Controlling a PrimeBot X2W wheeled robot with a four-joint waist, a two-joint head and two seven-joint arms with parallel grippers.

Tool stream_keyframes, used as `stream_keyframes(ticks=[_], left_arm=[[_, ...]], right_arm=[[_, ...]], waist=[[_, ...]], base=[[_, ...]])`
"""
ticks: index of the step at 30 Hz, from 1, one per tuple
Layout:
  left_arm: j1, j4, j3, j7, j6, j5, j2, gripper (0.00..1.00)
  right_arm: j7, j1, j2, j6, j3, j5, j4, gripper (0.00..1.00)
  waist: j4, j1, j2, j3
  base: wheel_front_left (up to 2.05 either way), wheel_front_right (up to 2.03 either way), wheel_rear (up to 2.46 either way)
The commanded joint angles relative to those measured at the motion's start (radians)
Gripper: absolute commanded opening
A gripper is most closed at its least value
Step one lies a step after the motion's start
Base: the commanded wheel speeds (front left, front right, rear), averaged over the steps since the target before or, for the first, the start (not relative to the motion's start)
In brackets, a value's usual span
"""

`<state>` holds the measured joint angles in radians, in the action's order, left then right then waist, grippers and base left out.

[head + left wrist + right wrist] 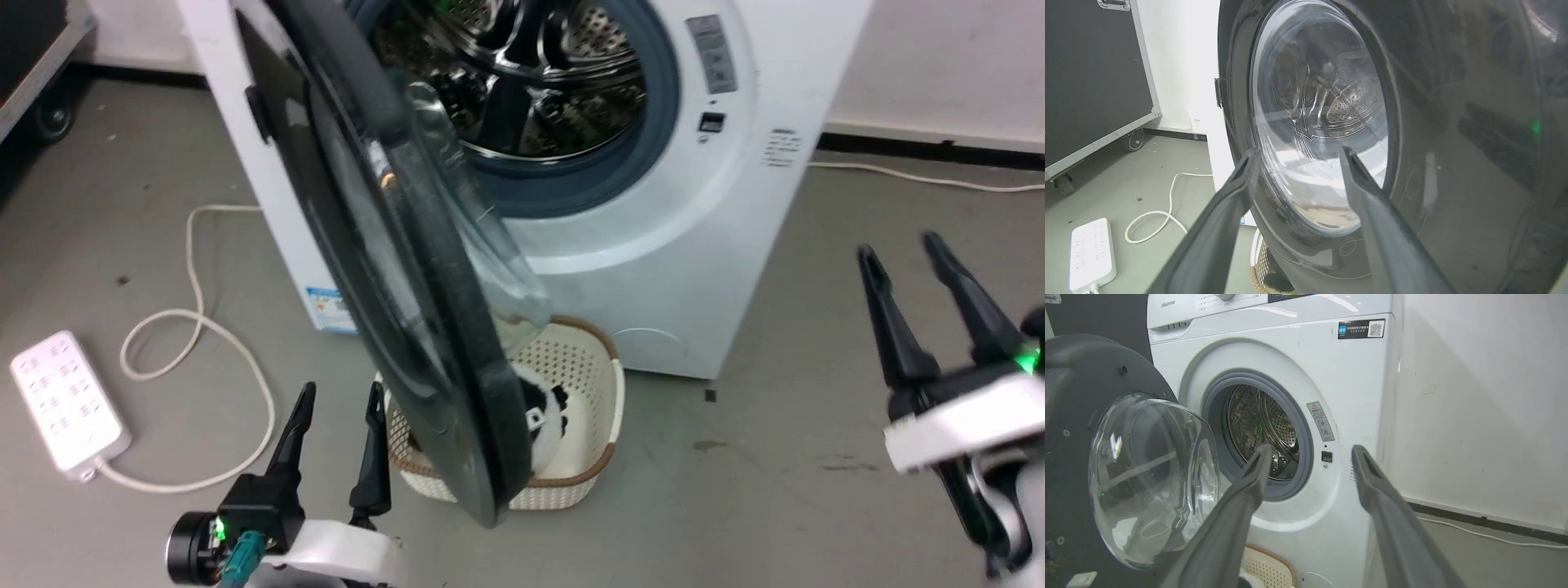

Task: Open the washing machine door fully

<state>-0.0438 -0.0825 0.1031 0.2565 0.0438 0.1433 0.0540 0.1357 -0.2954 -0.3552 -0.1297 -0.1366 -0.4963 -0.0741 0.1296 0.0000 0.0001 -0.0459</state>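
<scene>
One white washing machine (653,269) stands on a grey floor (775,457), its steel drum (522,73) open to view inside a grey gasket (657,106). Its one round washing machine door (408,327), black-rimmed with a bulging clear glass bowl, is swung out on its hinge at the machine's left side. It stands roughly square to the machine's front, nearly edge-on to the head camera.

One black wheeled case (1094,73) stands off to the left. One cream basket (592,392) sits on the floor just in front of the machine, under the door's lower rim, with something black and white inside.

There are two tools, each with two long dark fingers. The left tool (341,390) is spread, holds nothing, and points at the door's outer face, just beside it; contact cannot be told. The right tool (898,245) is also spread and empty, well apart from the door and aimed at the drum opening.

One white power strip (65,404) lies on the floor at the left, with one looping white cable (196,327).
</scene>
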Motion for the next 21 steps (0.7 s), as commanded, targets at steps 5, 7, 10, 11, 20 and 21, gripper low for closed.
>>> stream_keyframes(ticks=[5,7,10,11,20,21], left_arm=[[0.042,0.015,-0.017,0.005,-0.006,0.001,0.010,1.00],[0.050,0.014,-0.018,0.005,-0.009,0.000,0.011,1.00],[0.055,0.008,-0.019,0.005,-0.011,0.000,0.010,1.00],[0.057,0.006,-0.020,0.005,-0.012,-0.001,0.010,1.00],[0.073,-0.011,-0.009,0.005,-0.015,-0.008,0.007,1.00],[0.074,-0.012,-0.009,0.005,-0.015,-0.010,0.007,1.00]], right_arm=[[0.070,0.178,0.113,-0.001,0.112,0.258,0.098,1.00],[0.082,0.243,0.170,-0.001,0.143,0.314,0.136,1.00],[0.094,0.304,0.221,-0.001,0.161,0.364,0.166,1.00],[0.099,0.332,0.240,-0.001,0.164,0.382,0.173,1.00],[0.124,0.443,0.300,-0.001,0.130,0.495,0.133,1.00],[0.125,0.442,0.302,-0.001,0.134,0.495,0.131,1.00]], waist=[[-0.053,0.0000,-0.0001,0.025],[-0.060,0.0000,-0.0001,0.024],[-0.064,0.0000,-0.0001,0.021],[-0.065,0.0000,-0.0001,0.021],[-0.064,0.0000,-0.0001,0.026],[-0.065,0.0000,-0.0001,0.027]], base=[[0.00,0.00,0.00],[0.00,0.00,0.00],[0.00,0.00,0.00],[0.00,0.00,0.00],[0.00,0.00,0.00],[0.00,0.00,0.00]])
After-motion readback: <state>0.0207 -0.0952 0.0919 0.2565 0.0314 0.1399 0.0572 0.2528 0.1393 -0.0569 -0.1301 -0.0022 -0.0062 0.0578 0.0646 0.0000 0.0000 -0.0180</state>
